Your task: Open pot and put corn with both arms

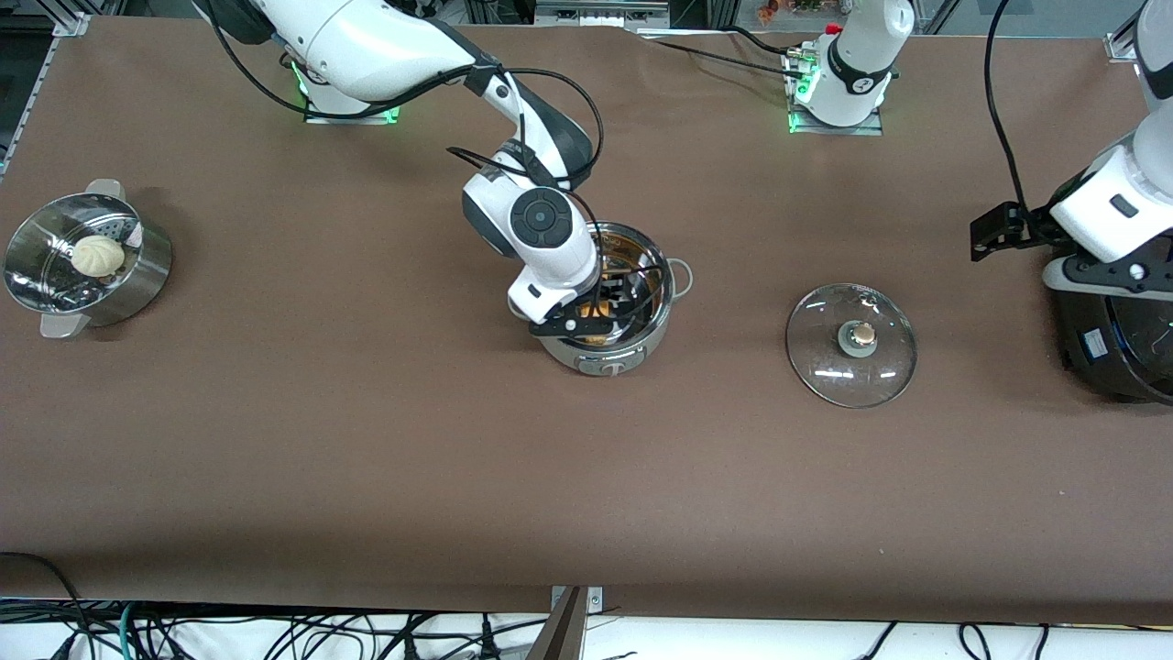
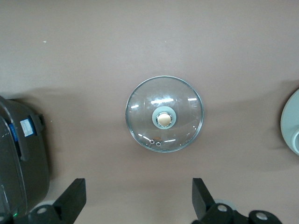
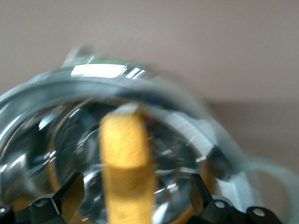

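Observation:
The steel pot (image 1: 607,359) stands open in the middle of the table, its rim filling the right wrist view (image 3: 93,80). The yellow-orange corn (image 3: 126,158) lies inside the pot. My right gripper (image 1: 623,295) is down in the pot's mouth, open, with its fingers (image 3: 51,203) wide on either side of the corn and apart from it. The glass lid (image 1: 851,344) lies flat on the table beside the pot, toward the left arm's end, and also shows in the left wrist view (image 2: 164,113). My left gripper (image 1: 1003,229) is open and empty (image 2: 139,192), raised over the table near the lid.
A large black cooker (image 1: 1113,339) stands at the left arm's end of the table, under the left arm, and shows in the left wrist view (image 2: 21,149). A steel steamer basket (image 1: 137,280) with a white bun (image 1: 98,256) sits at the right arm's end.

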`<state>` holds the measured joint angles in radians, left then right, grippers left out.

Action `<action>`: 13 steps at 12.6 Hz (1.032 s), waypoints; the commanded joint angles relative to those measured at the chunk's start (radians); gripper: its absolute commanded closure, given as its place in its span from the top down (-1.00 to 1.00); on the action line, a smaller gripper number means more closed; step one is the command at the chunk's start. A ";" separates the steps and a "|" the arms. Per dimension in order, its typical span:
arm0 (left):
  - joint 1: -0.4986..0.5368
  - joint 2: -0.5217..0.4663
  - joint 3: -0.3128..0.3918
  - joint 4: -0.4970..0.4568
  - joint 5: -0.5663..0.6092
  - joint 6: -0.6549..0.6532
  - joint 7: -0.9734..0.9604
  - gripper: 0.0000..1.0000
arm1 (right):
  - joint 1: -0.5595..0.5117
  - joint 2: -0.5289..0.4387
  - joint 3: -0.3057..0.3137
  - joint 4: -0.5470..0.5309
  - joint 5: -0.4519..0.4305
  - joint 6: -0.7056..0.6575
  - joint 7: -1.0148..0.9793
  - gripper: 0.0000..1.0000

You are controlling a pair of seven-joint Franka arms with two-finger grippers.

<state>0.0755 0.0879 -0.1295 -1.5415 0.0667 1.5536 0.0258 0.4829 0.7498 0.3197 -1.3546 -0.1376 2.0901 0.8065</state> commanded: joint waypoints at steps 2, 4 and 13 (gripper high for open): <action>0.039 -0.040 -0.009 -0.041 -0.040 -0.003 -0.053 1.00 | -0.072 -0.199 -0.187 -0.005 0.001 -0.215 -0.124 1.00; 0.037 -0.077 -0.027 -0.081 -0.054 0.022 -0.052 1.00 | -0.087 -0.237 -0.290 -0.005 -0.004 -0.234 -0.130 1.00; 0.044 -0.088 -0.078 -0.091 -0.019 0.016 -0.056 1.00 | -0.301 -0.301 -0.436 -0.067 0.136 -0.207 -0.513 1.00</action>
<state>0.1068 0.0275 -0.1958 -1.6022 0.0334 1.5548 -0.0277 0.2638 0.5140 -0.1391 -1.3534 -0.0439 1.8449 0.3495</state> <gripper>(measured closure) 0.000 0.000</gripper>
